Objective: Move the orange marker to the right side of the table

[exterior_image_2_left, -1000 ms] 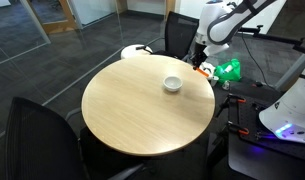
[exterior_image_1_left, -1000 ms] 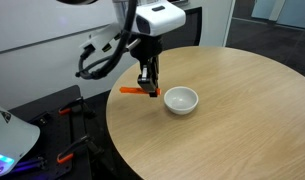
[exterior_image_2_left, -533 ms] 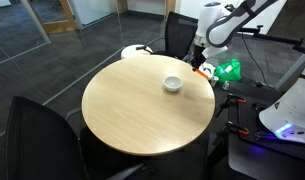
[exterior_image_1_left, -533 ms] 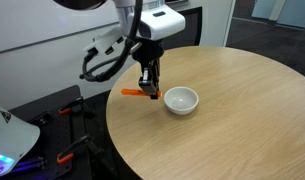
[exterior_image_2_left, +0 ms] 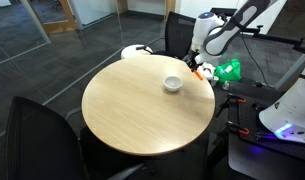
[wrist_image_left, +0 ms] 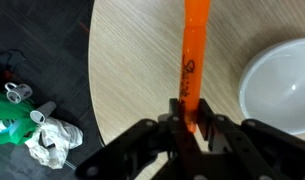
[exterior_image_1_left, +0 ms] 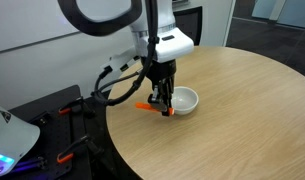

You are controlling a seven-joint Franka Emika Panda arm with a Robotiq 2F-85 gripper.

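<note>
My gripper (exterior_image_1_left: 163,101) is shut on the orange marker (exterior_image_1_left: 147,106) and holds it level well above the round wood-grain table (exterior_image_1_left: 232,110), right beside the white bowl (exterior_image_1_left: 183,100). In the wrist view the orange marker (wrist_image_left: 195,50) runs straight up from between the closed jaws (wrist_image_left: 190,120), with the white bowl (wrist_image_left: 284,85) at the right edge. In an exterior view the gripper (exterior_image_2_left: 197,68) hangs over the table's (exterior_image_2_left: 142,110) edge, a little way from the bowl (exterior_image_2_left: 172,84); the marker shows there only as a small orange speck.
Black office chairs (exterior_image_2_left: 177,30) stand round the table. A green and white bundle (exterior_image_2_left: 228,70) lies off the table near the robot base, and it also shows on the dark floor in the wrist view (wrist_image_left: 17,115).
The arm has carried the marker away from the table's edge toward the bowl; gripper and marker now sit closer to the bowl and slightly lower.
</note>
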